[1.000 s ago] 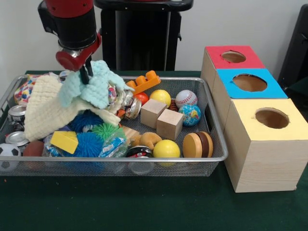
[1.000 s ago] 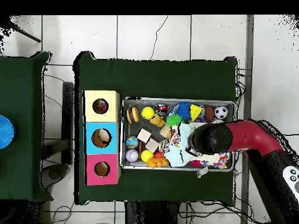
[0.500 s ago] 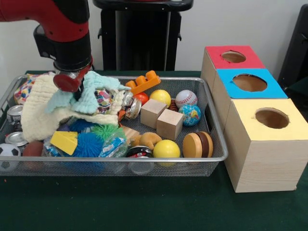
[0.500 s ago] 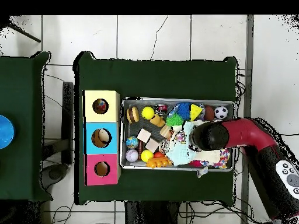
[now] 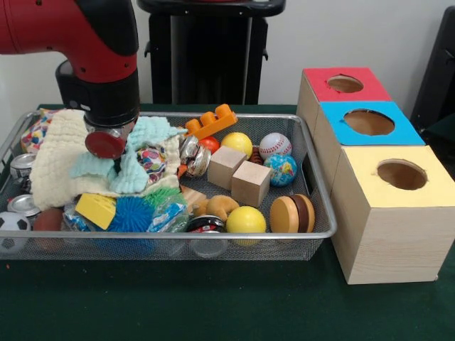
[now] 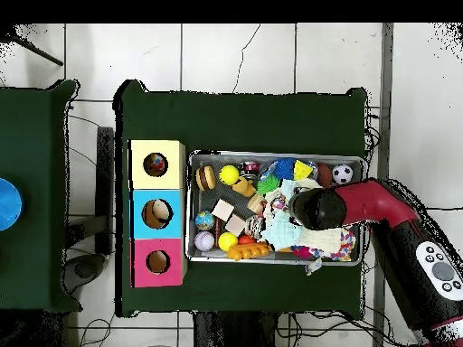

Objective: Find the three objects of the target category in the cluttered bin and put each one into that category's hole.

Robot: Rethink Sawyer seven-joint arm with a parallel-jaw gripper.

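The wire-mesh bin [image 5: 313, 186] holds a heap of toys and cloths; it also shows in the overhead view [image 6: 276, 154]. My gripper [image 5: 114, 153] is low over the bin's left part, pressed into the mint-green cloth [image 5: 146, 135] and the cream cloth [image 5: 57, 160]; the cloths hide its tips. From above it is a dark round head [image 6: 307, 210]. One spotted cloth [image 5: 153, 159] peeks out just right of the gripper. Another spotted cloth [image 5: 34, 132] lies in the bin's far left corner, also seen from above [image 6: 342, 246]. The yellow-topped box's hole [image 5: 402, 174] is to the right, outside the bin.
The blue-topped box [image 5: 368, 122] and red-topped box [image 5: 344, 84] stand behind the yellow one. Two wooden cubes [image 5: 250, 182], several balls [image 5: 246, 219], a wooden disc [image 5: 293, 213], spiky blue and green balls [image 5: 131, 213] and tins [image 5: 24, 168] crowd the bin.
The arm has come down from above the bin. The mint-green and cream cloths that hung lifted now lie slumped in the bin under the gripper.
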